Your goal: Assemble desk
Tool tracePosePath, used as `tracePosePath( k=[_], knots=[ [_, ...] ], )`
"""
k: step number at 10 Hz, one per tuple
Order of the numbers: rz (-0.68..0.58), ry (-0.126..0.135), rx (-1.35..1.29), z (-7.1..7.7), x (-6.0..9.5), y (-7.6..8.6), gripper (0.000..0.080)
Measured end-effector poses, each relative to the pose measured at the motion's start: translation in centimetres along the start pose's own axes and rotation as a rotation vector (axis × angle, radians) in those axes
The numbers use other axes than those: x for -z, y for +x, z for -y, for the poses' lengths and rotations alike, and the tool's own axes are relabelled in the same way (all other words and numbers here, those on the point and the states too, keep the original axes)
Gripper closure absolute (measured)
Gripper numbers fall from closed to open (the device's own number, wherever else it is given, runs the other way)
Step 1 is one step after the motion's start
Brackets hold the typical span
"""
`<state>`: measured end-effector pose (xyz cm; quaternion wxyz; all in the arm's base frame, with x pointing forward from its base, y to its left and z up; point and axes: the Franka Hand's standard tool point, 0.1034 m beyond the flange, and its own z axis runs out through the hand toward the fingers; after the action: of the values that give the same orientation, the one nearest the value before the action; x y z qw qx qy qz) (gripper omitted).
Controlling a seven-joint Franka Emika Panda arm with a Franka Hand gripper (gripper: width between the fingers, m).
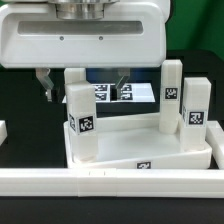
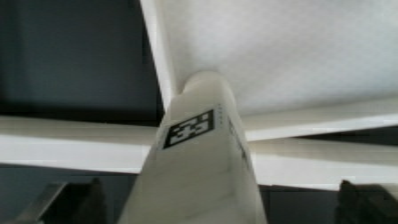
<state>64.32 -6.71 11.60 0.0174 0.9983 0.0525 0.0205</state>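
Note:
The white desk tabletop (image 1: 140,152) lies upside down on the black table. Several white block legs with tags stand upright in its corner sockets: front left (image 1: 82,118), back left (image 1: 74,78), back right (image 1: 172,88), front right (image 1: 194,112). My gripper (image 1: 83,85) hangs over the front-left leg with one dark finger (image 1: 45,85) on each side. In the wrist view that leg (image 2: 196,140) stands between the fingers (image 2: 75,200) with a gap on both sides of it, above the tabletop's inner face (image 2: 285,50). The gripper (image 2: 222,202) is open and touches nothing.
A long white rail (image 1: 100,182) runs along the front of the table. The marker board (image 1: 125,93) lies behind the desk. A small white piece (image 1: 3,130) sits at the exterior view's left edge. The large white hand body (image 1: 80,35) hides the scene's back.

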Motion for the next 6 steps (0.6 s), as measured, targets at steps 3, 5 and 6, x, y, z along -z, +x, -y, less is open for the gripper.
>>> tracePosePath(
  k=[3, 5, 6],
  knots=[
    [0.004, -0.008, 0.173, -0.16, 0.01, -0.05, 0.0162],
    [0.005, -0.010, 0.206, -0.22, -0.01, -0.08, 0.0343],
    [0.006, -0.010, 0.205, -0.23, -0.02, -0.09, 0.0515]
  ],
)
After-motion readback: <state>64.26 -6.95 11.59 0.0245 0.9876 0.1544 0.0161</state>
